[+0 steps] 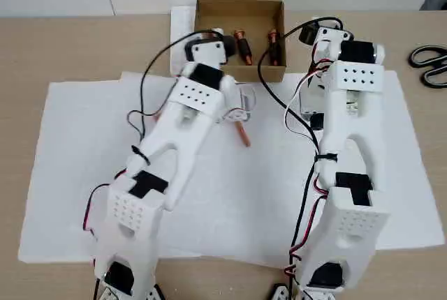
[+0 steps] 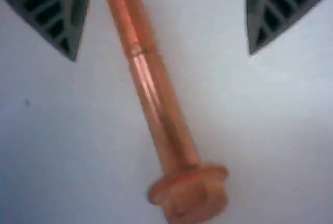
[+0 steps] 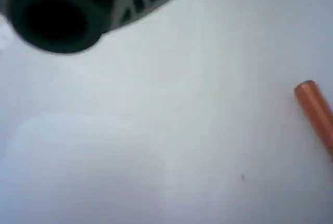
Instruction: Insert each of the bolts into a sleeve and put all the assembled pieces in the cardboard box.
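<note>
Bolt [image 2: 156, 109] flat on sheet [image 2: 270, 130], tip between spread fingers [image 2: 57, 10] of left gripper [image 2: 162, 49], ungripped. I reckon skewed closing could roll it away. Sleeve [image 3: 52, 21] at right gripper [image 3: 119, 0]; hold I cannot tell.

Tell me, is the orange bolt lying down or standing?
Lying down: the bolt rests flat on the white sheet, between the open left claw.

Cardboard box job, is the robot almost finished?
Done: two assembled pieces lie in the cardboard box. In hand: the left gripper, fingers open, straddles a bare bolt on the sheet; the right gripper holds a sleeve. Left: join them, box the piece, then do the same with the other bolt on the sheet.
</note>
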Robot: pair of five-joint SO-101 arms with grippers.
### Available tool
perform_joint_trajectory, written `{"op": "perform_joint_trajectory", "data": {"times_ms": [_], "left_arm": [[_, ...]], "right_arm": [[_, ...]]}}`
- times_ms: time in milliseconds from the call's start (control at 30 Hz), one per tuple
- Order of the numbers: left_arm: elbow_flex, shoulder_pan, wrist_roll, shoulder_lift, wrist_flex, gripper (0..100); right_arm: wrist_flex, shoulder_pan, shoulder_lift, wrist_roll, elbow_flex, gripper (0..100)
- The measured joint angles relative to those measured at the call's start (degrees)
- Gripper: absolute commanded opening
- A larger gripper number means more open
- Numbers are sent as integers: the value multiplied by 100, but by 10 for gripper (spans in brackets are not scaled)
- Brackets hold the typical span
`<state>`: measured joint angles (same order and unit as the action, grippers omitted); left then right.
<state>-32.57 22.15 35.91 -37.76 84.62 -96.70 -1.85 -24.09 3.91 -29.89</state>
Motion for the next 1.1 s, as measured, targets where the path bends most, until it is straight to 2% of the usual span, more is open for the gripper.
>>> {"op": "perform_joint_trajectory", "data": {"times_ms": [200,333,467,633,1100], "left_arm": [[-563,35,633,-519,123,199],[-738,26,782,-756,123,199],[-888,0,818,-870,123,190],[-976,0,818,-1011,123,102],[-1055,9,826,-1240,114,74]], "right_arm": [[0,0,0,0,0,4],[0,0,0,0,0,4],[0,0,0,0,0,4],[0,0,0,0,0,4],[0,0,0,0,413,4]]}}
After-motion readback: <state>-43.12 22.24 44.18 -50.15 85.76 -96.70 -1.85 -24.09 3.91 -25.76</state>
